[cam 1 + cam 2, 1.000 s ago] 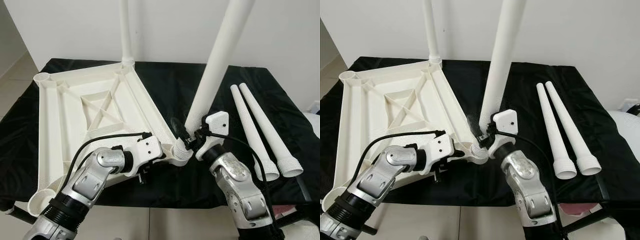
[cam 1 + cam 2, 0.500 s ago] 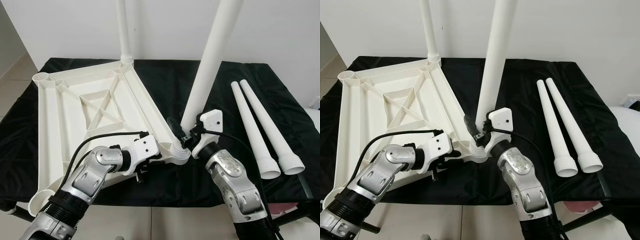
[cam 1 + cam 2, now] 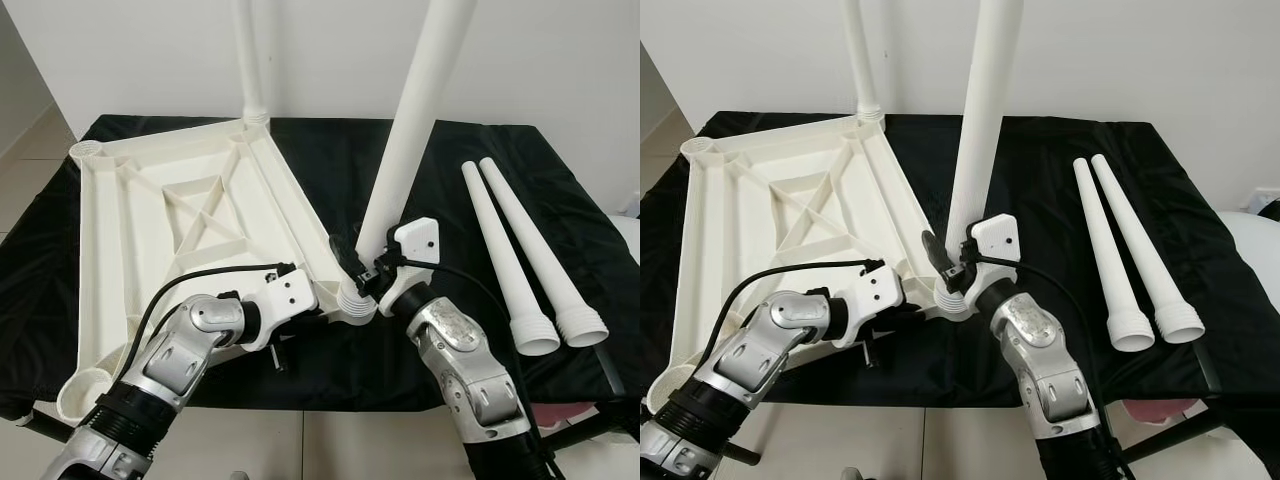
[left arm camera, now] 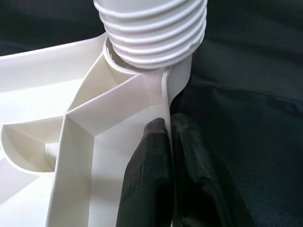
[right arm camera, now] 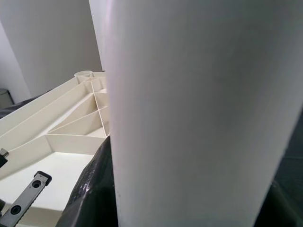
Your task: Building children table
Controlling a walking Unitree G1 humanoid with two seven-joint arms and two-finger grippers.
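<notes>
A thick, smooth white plastic table leg [image 5: 189, 118] rises close against the lens. A black gripper finger [image 5: 92, 189] presses against its side. Behind it lies the pale, ribbed white plastic tabletop underside [image 5: 61, 132] — triangular cells, a round corner socket [image 5: 84, 74] far off — before a plain white wall [image 5: 47, 38].

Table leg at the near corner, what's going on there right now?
The right pincer grips a white table leg near its threaded base, holding it tilted with that end at the near corner socket of the upturned white tabletop. The left pincer is shut on the tabletop's edge rib by that socket. One leg already stands at the far corner; two spare legs lie on the black cloth.
</notes>
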